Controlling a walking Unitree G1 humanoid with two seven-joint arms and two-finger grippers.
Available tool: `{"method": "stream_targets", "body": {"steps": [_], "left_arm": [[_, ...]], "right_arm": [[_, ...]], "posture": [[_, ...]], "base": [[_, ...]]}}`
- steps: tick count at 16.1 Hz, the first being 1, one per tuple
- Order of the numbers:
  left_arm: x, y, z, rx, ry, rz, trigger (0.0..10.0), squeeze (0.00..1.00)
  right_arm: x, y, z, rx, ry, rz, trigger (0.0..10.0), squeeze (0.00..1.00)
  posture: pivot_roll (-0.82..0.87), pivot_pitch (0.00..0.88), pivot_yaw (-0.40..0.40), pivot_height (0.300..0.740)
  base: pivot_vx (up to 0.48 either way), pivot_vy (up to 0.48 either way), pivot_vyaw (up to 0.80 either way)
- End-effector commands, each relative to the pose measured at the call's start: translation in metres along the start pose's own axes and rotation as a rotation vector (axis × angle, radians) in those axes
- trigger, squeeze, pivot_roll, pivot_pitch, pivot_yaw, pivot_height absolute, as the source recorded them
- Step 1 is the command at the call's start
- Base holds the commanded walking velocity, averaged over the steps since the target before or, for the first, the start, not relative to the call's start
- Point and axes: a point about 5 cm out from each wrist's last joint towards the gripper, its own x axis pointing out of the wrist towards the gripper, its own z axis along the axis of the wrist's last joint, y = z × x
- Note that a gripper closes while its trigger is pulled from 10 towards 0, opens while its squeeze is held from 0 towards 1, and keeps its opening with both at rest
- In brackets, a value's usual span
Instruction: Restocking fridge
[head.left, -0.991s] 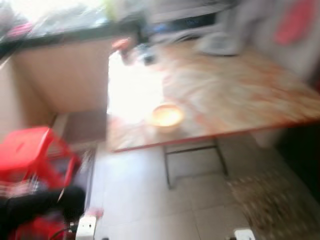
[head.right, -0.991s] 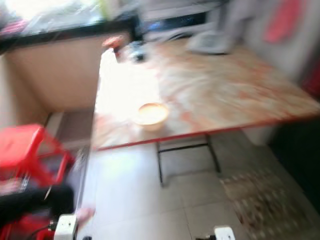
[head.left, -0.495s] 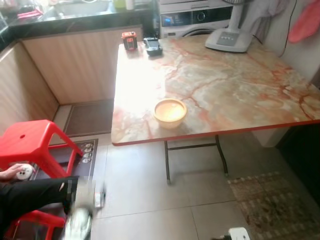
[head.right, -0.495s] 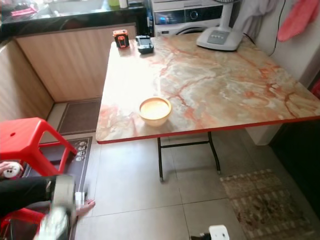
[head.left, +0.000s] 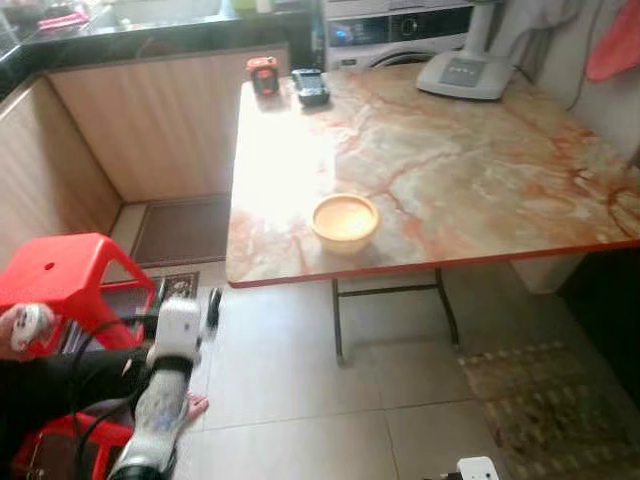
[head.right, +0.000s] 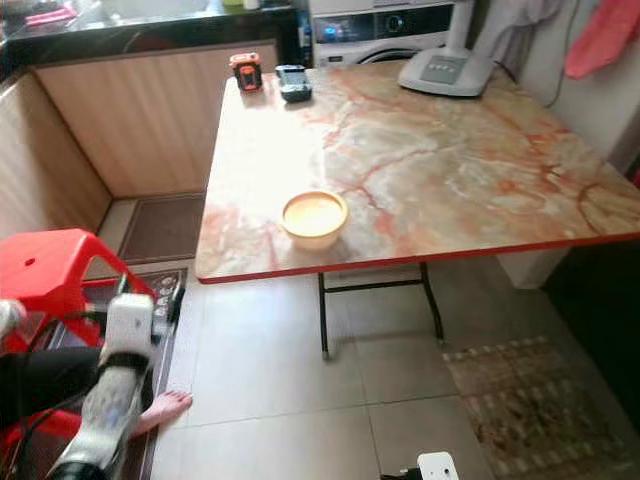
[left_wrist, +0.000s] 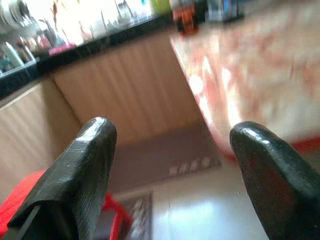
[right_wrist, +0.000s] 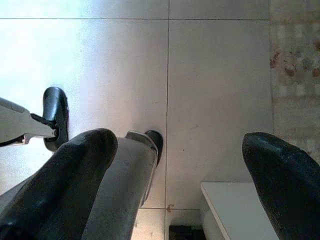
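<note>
Compared with half a second ago, the left arm has risen into clear view at lower left, where it was only a blur at the frame's bottom edge; the left tool (head.left: 186, 304) now hangs over the tiled floor (head.left: 290, 400) beside the red stool (head.left: 60, 278), fingers (left_wrist: 87, 150) spread and empty; the right tool (right_wrist: 175, 165) points down at the floor, also parted and empty. The marble counter (head.left: 480, 170) carries one yellow bowl (head.left: 345, 221) near its front edge, one orange device (head.left: 263, 74), one dark device (head.left: 310, 86) and one fan base (head.left: 466, 74). No fridge can be made out. A person's hand (head.left: 22, 328) and bare foot (head.right: 168, 405) lie at lower left.
</note>
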Motion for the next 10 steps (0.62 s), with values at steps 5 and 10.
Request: {"method": "stream_targets", "body": {"steps": [5,10], "left_arm": [[0.038,-0.017,0.054,-0.217,-0.155,0.025,10.0,0.0],[0.036,-0.023,0.053,-0.258,-0.109,-0.012,10.0,0.0]], "right_arm": [[0.0,0.001,0.0,-0.009,-0.006,0.005,10.0,0.0],[0.0,0.001,-0.001,-0.017,-0.002,0.006,10.0,0.0]], "posture": [[-0.08,0.046,0.076,0.74],[-0.08,0.05,0.071,0.74]], "base": [[0.0,0.0,0.0],[0.0,0.0,0.0]]}}
